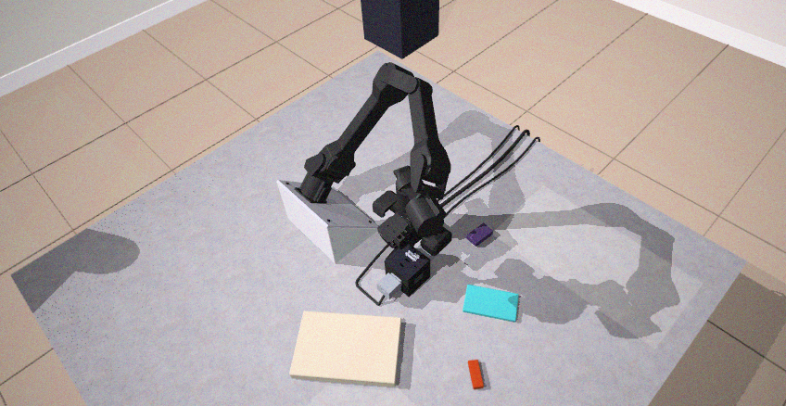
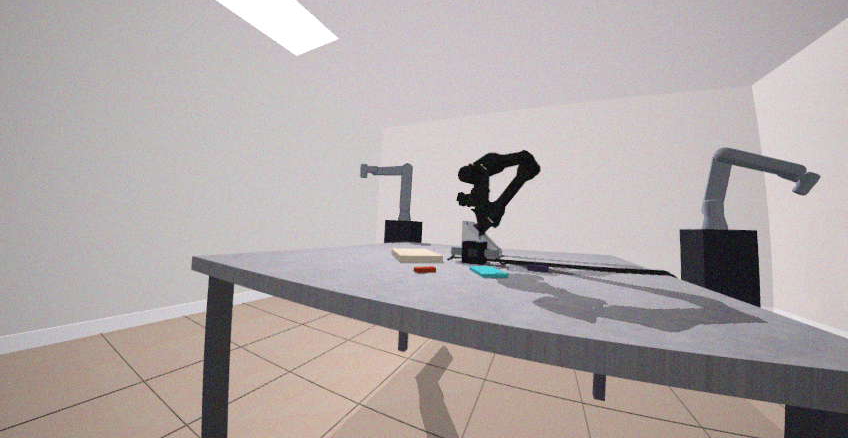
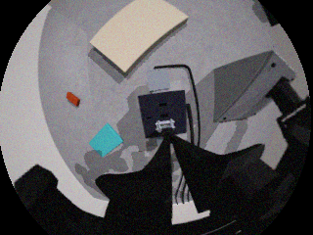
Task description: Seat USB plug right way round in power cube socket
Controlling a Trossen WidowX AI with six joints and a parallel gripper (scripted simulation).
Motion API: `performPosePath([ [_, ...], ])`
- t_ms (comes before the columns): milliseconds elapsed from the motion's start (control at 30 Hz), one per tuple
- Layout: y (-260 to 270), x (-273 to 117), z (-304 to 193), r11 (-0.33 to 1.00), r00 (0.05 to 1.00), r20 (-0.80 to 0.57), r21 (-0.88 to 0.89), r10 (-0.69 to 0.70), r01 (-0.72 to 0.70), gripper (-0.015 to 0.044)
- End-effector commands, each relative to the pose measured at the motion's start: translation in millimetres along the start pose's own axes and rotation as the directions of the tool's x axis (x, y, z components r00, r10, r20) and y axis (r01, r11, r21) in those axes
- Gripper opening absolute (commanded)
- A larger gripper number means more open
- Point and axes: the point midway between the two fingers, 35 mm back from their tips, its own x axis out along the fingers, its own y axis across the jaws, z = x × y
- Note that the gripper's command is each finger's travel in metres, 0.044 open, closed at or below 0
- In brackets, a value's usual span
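The dark power cube [image 1: 408, 272] [image 2: 474, 253] [image 3: 149, 105] stands upright on the table, with slots in its top. The USB plug [image 1: 412, 252] [image 3: 166, 128] shows as a small whitish metallic piece at the top of the cube, near the edge on my side. My gripper [image 3: 170, 139] is shut on the plug, its black fingertips meeting right beside the whitish part. The arm hides much of the fingers in the top view. How deep the plug sits and which way round it is cannot be told.
A pale grey block [image 1: 388, 285] [image 3: 158, 80] and a bent black cable [image 1: 366, 293] [image 3: 197, 108] are beside the cube. A cyan slab [image 1: 490, 302], a purple block [image 1: 479, 234], a red block [image 1: 475, 374] and a cream slab [image 1: 346, 347] lie around it.
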Motion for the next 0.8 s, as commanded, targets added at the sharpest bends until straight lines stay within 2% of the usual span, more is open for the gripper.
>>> performPosePath([
  [0, 0.2, 0.9, -0.3, 1.000, 1.000, -0.003, 0.004, 0.001, -0.001, 0.0000],
  [767, 0.2, 3.7, -0.4, 1.000, 1.000, -0.003, 0.004, 0.001, -0.001, 0.0000],
])
